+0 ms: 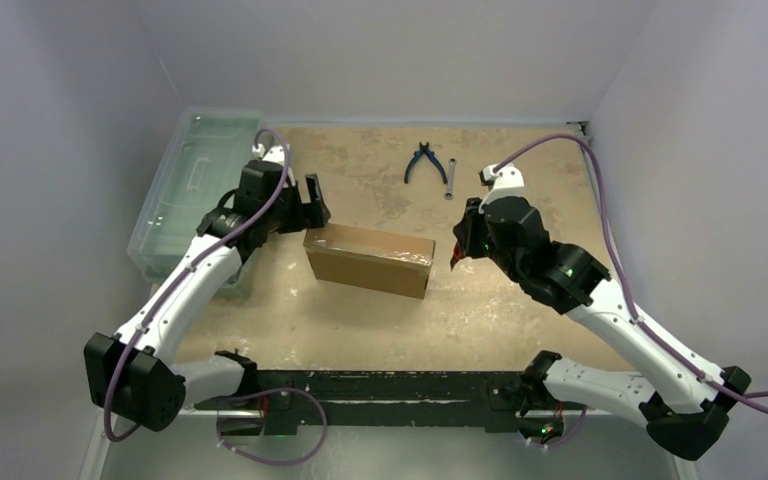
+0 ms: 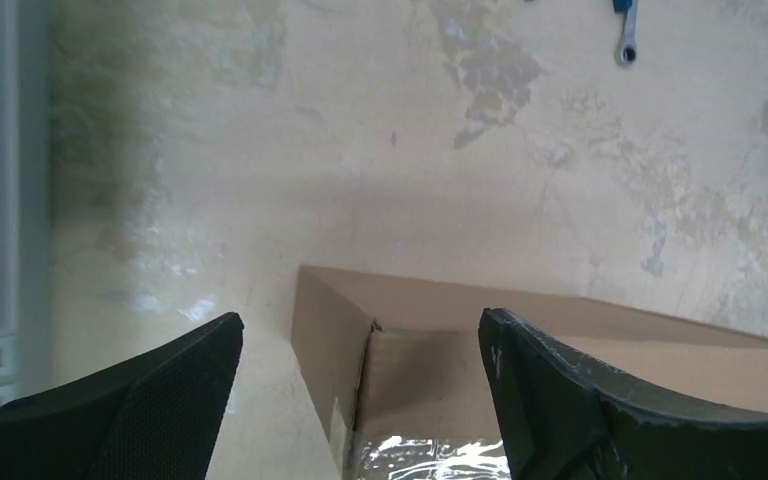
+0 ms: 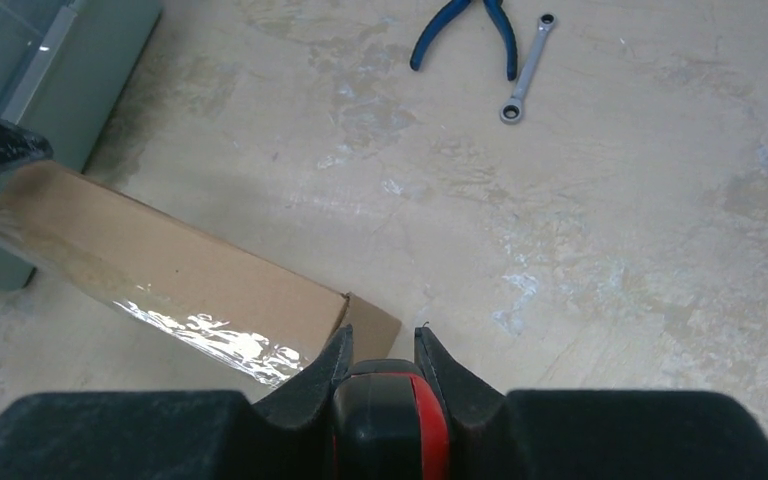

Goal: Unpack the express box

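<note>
The express box [image 1: 370,260] is lying flat on the table [image 1: 360,325], well back from the near edge where our two arms are bolted. Glossy clear tape is shining along its top.

We are holding our left gripper [image 1: 310,205] over the box's left end, above the surface. In the left wrist view the left gripper [image 2: 360,330] is spread wide, its black fingers [image 2: 160,400] standing on either side of the box [image 2: 560,360] corner and gripping nothing. We cannot tell whether a finger is touching the cardboard.

We are holding our right gripper [image 1: 460,245] just off the box's right end. In the right wrist view this gripper [image 3: 382,345] is pinching a red and black tool [image 3: 390,420] between its fingertips, close to the right end of the box [image 3: 160,270] but apart from it.

Left of the box a clear plastic bin [image 1: 195,185] is sitting with its lid on. Beyond the box, toward the back wall, blue-handled pliers [image 1: 425,162] are lying beside a small wrench [image 1: 450,180]. The tabletop is showing worn, blotchy beige, and pale grey walls are closing it in on three sides.
</note>
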